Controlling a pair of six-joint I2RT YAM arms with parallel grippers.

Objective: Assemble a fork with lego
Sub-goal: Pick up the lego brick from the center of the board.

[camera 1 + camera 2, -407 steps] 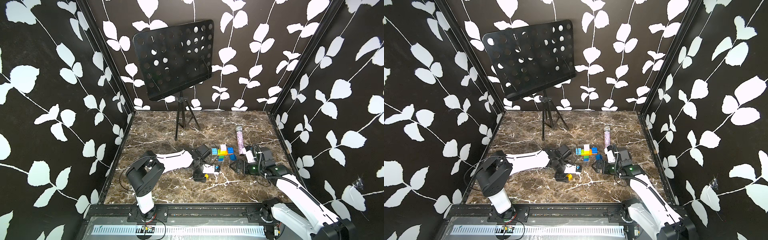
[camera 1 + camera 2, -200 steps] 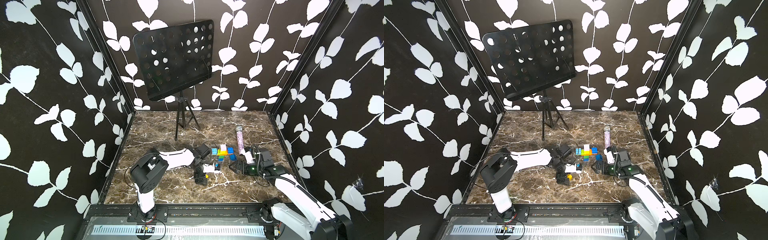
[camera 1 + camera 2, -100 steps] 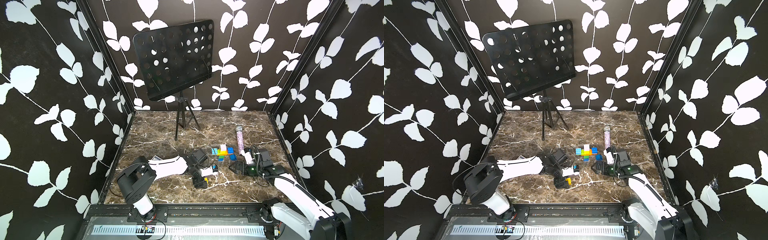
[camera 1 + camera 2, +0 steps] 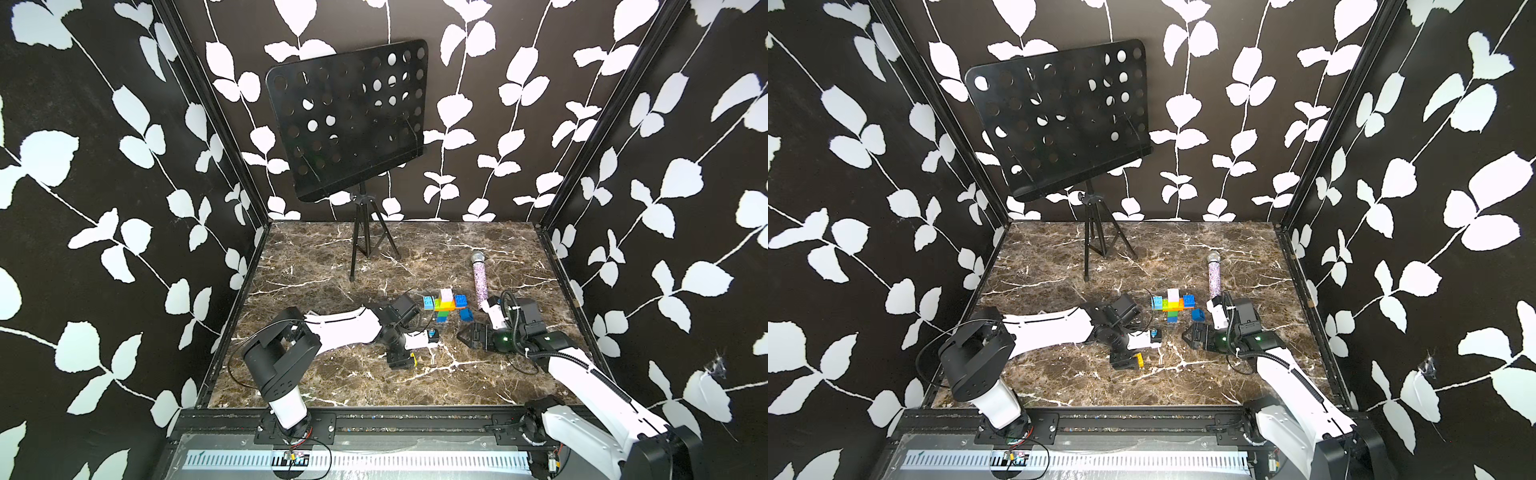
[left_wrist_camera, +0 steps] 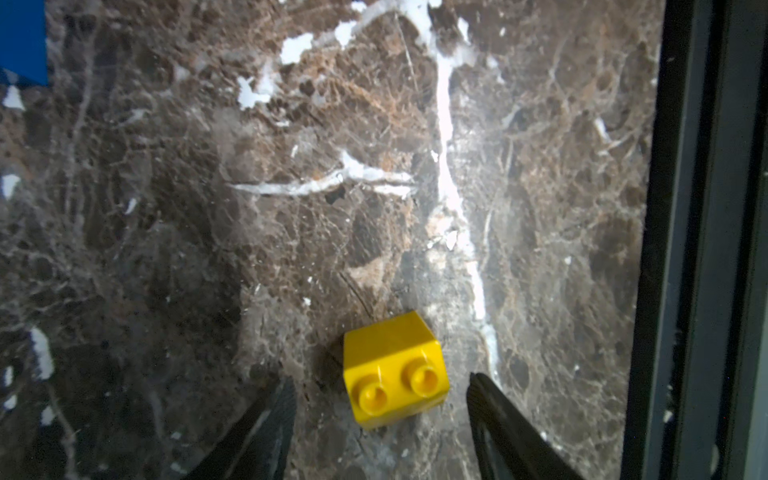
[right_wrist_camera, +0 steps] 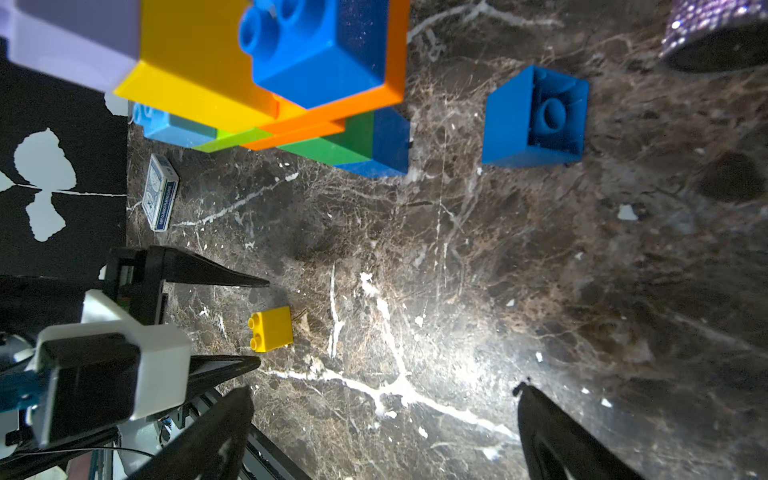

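Observation:
A small yellow lego brick stands upright on the marble floor, studs toward my left wrist camera. My left gripper is open, a finger on each side of the brick with a gap at both. Both top views show this gripper low near the front middle, the yellow brick at its tips. The partly built fork lies flat behind it: blue and green stem, orange crossbar, lilac and blue bricks on top. My right gripper is open and empty over bare floor, right of the left one.
A loose blue brick lies on its side beside the fork. The glittery pink microphone lies behind my right arm. A black music stand is at the back. A blue card box stands near the left wall.
My left arm has shifted and its fingers have opened slightly around the yellow brick. The right arm has hardly moved.

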